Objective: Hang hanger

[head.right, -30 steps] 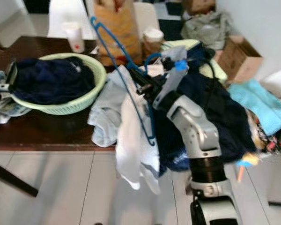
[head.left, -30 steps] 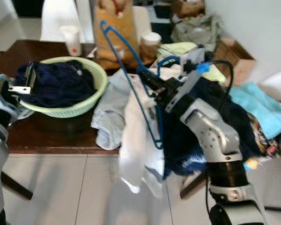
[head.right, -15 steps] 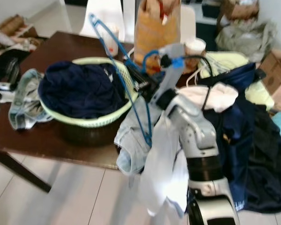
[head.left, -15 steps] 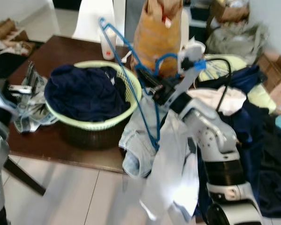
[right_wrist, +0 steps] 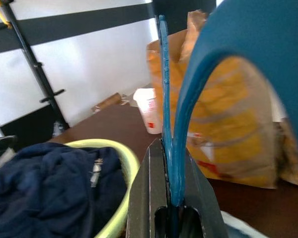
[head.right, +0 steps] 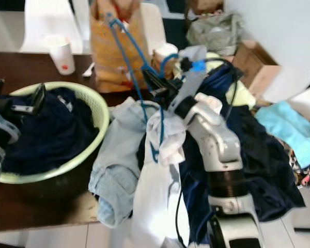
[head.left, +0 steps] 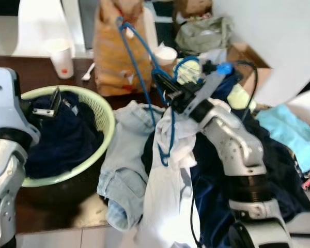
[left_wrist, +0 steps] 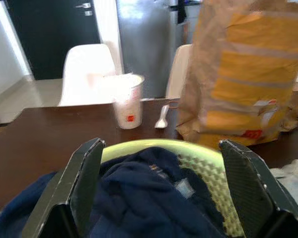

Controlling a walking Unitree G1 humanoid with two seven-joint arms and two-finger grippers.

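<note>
One blue hanger pinched in the right hand above the heaped table

Two black fingers of the right hand (head.left: 168, 95) are closed tight on the blue hanger (head.left: 144, 67), which rises tilted over the table (head.left: 20, 70); one shoulder end crosses the orange paper bag (head.left: 113, 57). A white garment (head.left: 165, 191) lies behind the hanger's lower part, its bottom cut off by the frame edge. The left hand (left_wrist: 164, 188) is spread wide just above the green basket (head.left: 106, 119) of dark blue clothes (head.left: 62, 139). Pale denim (head.left: 124, 170) lies beside the basket. A paper cup (head.left: 59, 57) stands behind it.
</note>
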